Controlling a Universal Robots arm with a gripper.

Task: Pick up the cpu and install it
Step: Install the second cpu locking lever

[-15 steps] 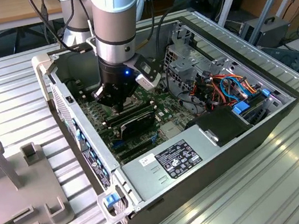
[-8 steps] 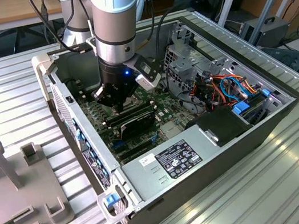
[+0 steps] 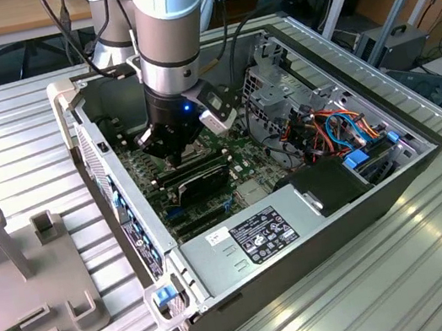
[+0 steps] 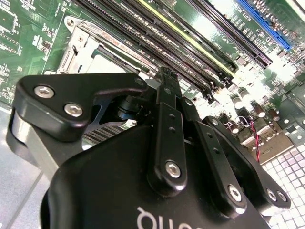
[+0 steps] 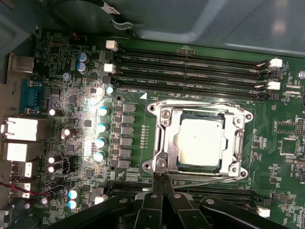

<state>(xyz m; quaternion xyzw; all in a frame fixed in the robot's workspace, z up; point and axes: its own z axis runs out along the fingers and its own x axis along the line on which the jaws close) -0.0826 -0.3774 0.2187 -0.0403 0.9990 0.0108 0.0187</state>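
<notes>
The cpu (image 5: 200,140) shows its pale metallic face in the socket on the green motherboard (image 5: 71,95), with the hinged metal frame (image 5: 167,138) lying down around it. My gripper (image 5: 162,180) is shut, its two black fingertips pressed together right at the socket's edge beside a corner of the frame, with nothing visible between them. In the exterior view my gripper (image 3: 168,145) reaches down into the open computer case (image 3: 301,228), low over the board. In the second wrist view the fingers (image 4: 167,95) run together toward the socket (image 4: 86,52).
Long black memory slots (image 5: 190,71) run along both sides of the socket. A row of capacitors (image 5: 102,126) stands beside it. Coloured cables (image 3: 334,128) and a metal drive cage fill the case toward the exterior view's right. A grey fixture (image 3: 25,269) sits on the ribbed table at the exterior view's left.
</notes>
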